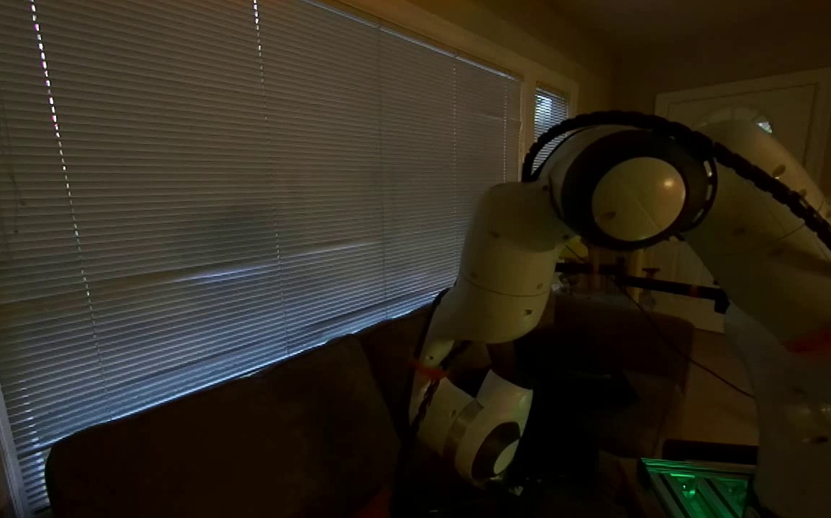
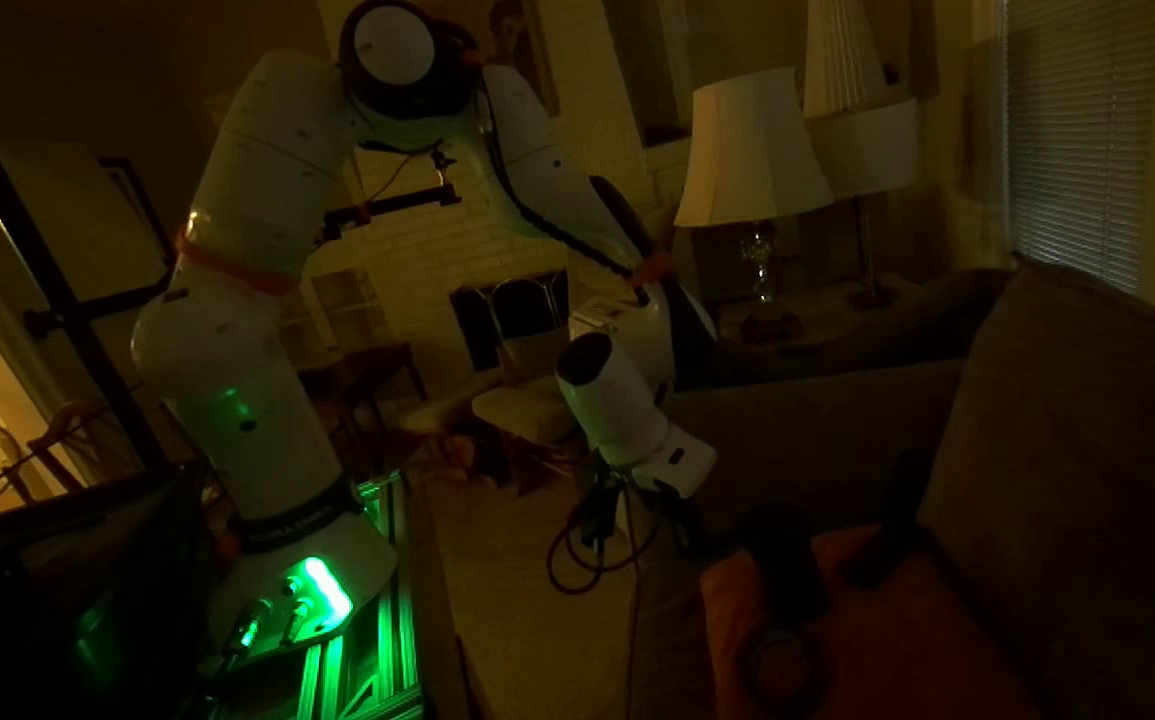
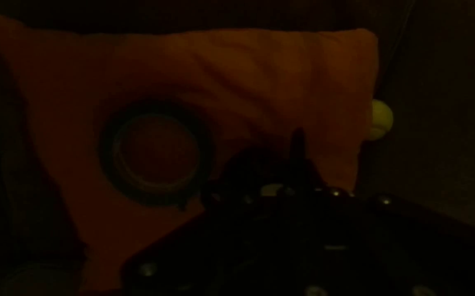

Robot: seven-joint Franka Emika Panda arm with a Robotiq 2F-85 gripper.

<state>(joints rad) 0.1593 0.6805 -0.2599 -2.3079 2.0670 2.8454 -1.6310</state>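
In the wrist view my gripper point(image 3: 298, 142) reaches in from the bottom as a very dark shape, its fingertips together over an orange pillow point(image 3: 237, 61). Nothing can be made out in its grasp, though the picture is dim. Left of the fingers a dark ring point(image 3: 106, 152) with a paler inner edge lies flat on the pillow. A yellowish ball point(image 3: 382, 120) peeks out at the pillow's right edge, partly hidden. In an exterior view the pillow point(image 2: 887, 650) and the ring point(image 2: 749, 668) appear below the wrist; the gripper blends into the darkness there.
The pillow rests on a dark brown sofa point(image 1: 242, 439) with its backrest point(image 2: 1087, 480) behind. Blinds point(image 1: 206, 216) cover the window beside it. A looped cable point(image 2: 577, 590) hangs near the wrist. Lamps point(image 2: 752, 150) stand beyond. The arm's base sits on a green-lit metal frame point(image 2: 392, 600).
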